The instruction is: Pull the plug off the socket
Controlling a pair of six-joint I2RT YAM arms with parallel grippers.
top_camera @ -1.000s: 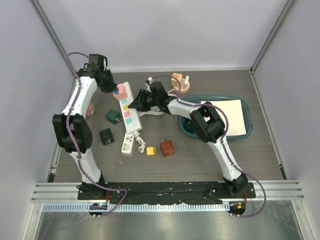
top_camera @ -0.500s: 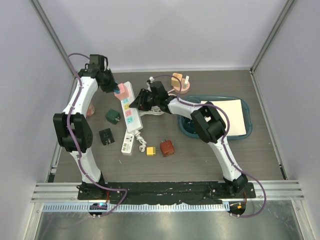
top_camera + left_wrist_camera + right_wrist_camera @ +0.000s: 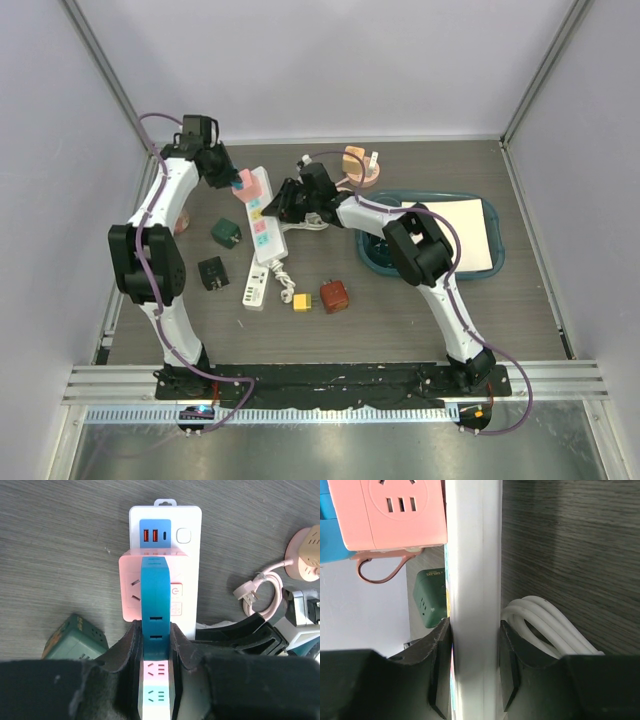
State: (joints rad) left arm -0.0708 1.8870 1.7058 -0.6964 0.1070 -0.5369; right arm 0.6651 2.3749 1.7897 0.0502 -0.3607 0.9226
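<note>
Left gripper (image 3: 156,647): jaws pinching blue band of pink cube-shaped plastic plug adapter (image 3: 131,587), centre of left wrist view. Adapter over upper end of long white plastic power strip (image 3: 192,575), just below blue USB panel (image 3: 155,534). Prongs hidden, cannot tell if seated. Right gripper (image 3: 474,655): jaws clamped across strip's thickness, lower middle of right wrist view. Coiled white cable (image 3: 540,625) just right of it. Dark green cube adapter (image 3: 226,233) left of strip in top view.
</note>
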